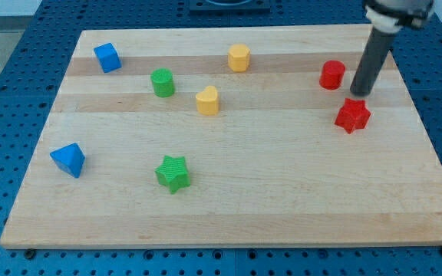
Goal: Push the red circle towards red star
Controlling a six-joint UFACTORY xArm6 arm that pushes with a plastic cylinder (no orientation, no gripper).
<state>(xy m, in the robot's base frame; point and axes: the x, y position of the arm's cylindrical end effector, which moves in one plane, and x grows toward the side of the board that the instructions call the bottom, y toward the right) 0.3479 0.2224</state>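
Note:
The red circle (331, 74) sits near the view's top right of the wooden board (282, 199). The red star (352, 115) lies just below and slightly right of it, a small gap apart. My tip (358, 93) is on the board between them, just right of the red circle and just above the red star, close to both. The dark rod rises from it toward the view's top right.
A yellow hexagon (239, 57) and a yellow heart (207, 100) lie at top centre. A green cylinder (162, 82) and a blue cube (107, 57) lie top left. A blue triangle (68, 159) and a green star (173, 173) lie lower left.

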